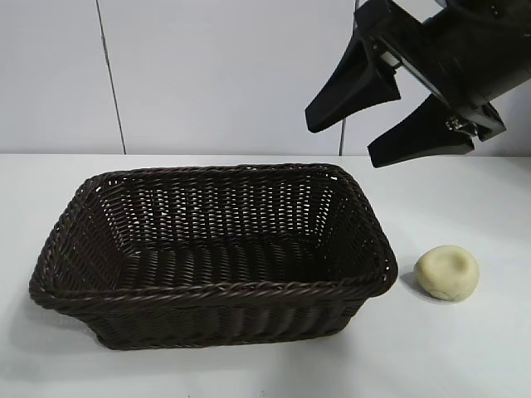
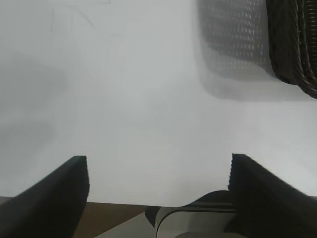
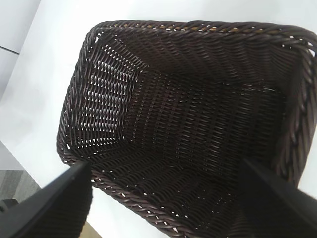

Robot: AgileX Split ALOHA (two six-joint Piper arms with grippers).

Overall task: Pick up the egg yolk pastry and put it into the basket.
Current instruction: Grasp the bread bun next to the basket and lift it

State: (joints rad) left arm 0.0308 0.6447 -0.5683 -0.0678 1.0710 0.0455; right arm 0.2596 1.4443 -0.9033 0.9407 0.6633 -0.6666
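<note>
1. Basket fills the lower left and centre of the exterior view; it holds nothing, so the task has not advanced.
2. Pastry sits on the table at the lower right of that view, just beside the basket's right end but not touching it.
3. Right gripper hangs at the upper right of the exterior view, jaws spread wide and empty. It is above the basket's far right corner, not above the pastry; its wrist view shows only the basket's inside.
4. Left gripper, also open and empty, looks at bare table with a basket corner at the upper right of its view. Best left out of this step.
5. Step in hand, as I judge it: reach for the pastry with the right arm.
6. To do it well: bring the fingers over the dome, lower them either side of its widest part, clear of the wicker rim, and close gently, since it looks soft.
</note>
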